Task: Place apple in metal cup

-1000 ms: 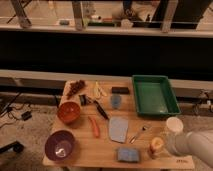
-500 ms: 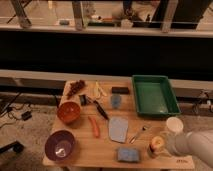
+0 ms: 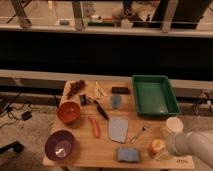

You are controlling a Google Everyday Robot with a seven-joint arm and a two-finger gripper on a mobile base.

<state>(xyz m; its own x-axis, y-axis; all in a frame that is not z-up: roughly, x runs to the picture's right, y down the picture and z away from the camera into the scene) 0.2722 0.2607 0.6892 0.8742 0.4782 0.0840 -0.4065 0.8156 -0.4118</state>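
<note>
Far left of the gripper (image 3: 164,148), one purple bowl (image 3: 60,145) and one orange bowl (image 3: 69,112) are sitting, with one carrot (image 3: 94,126) nearer. The gripper is hovering at the table's (image 3: 105,150) front right corner, close to the one apple (image 3: 157,147); whether it is gripping, I cannot tell. One pale cup (image 3: 174,124) is standing just above-right.

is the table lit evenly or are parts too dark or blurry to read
Camera view: warm dim light, the wooden table readable, the band behind it nearly black; the whole frame is soft, so the apple and the gripper beside it at the front right corner blur together.
</note>
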